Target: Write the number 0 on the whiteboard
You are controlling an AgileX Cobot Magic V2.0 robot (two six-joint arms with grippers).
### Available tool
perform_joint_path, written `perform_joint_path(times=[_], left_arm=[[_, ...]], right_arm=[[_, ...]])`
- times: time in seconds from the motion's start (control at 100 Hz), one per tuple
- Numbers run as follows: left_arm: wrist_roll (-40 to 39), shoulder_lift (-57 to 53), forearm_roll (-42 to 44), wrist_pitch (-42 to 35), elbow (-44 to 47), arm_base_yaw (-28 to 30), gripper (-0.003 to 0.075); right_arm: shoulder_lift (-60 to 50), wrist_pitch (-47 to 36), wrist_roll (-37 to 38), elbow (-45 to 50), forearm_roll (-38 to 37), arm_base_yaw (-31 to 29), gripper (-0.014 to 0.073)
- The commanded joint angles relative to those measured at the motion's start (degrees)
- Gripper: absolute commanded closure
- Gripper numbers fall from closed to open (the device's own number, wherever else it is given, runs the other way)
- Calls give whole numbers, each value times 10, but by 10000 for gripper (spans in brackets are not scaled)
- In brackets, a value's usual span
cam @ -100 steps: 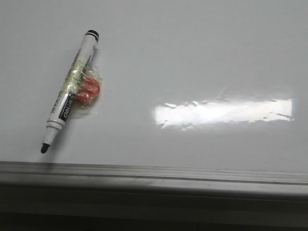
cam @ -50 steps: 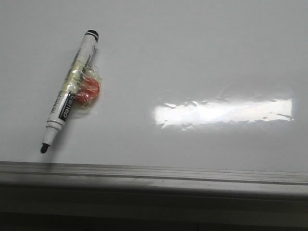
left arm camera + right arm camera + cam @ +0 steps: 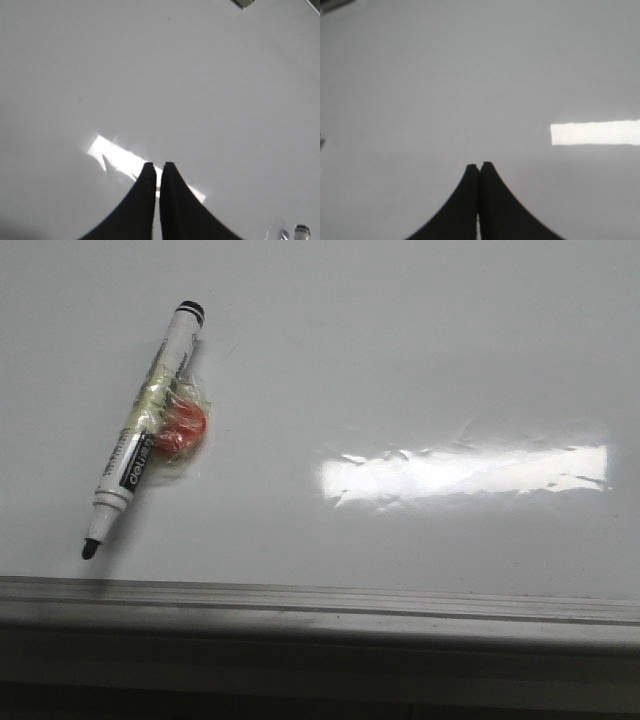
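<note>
The whiteboard is glossy and white and fills the front view; no number 0 shows on it. A black-tipped white marker lies uncapped on the board at the left, tip toward the grey edge rail. A red lump is taped to its side. My left gripper is shut and empty above the bare board, with the marker's end at the corner of its view. My right gripper is shut and empty over the bare board. Neither gripper shows in the front view.
A bright rectangular light glare lies on the board right of the marker; it also shows in the left wrist view and the right wrist view. A dark object sits at the board's far edge.
</note>
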Motion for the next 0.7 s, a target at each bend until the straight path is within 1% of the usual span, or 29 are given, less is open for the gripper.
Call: perform_joint_path(times=[0.0,0.06,0.13,0.27,0.32,0.41,0.48,0.53,0.56,0.61,0.69], left_arm=[[16,-4,43,46,-35,0,740],[30,16,81,110,-73,0,740],[44,55,93,153,-115,0,740],[139,157,98,250,-206,0,735],[171,198,98,281,-239,0,713],[203,276,93,321,-296,-2,624],[224,317,75,335,-326,-14,527],[251,350,52,347,-348,-32,452],[264,361,43,357,-356,-41,423],[284,393,40,380,-380,-63,401],[273,436,50,408,-411,-105,426]], right_arm=[[0,51,-2,-57,-56,-2,662],[7,77,-2,-79,-76,-2,662],[17,82,-2,-104,-89,-2,662],[38,93,-2,-145,-90,-2,662],[46,102,-2,-156,-90,-2,662],[57,111,-2,-167,-90,-2,652],[62,108,-2,-167,-90,-2,606],[64,108,-2,-167,-90,-2,546],[64,108,-2,-167,-90,-2,511],[64,108,-2,-167,-90,-2,449],[64,109,-2,-167,-90,-2,365]])
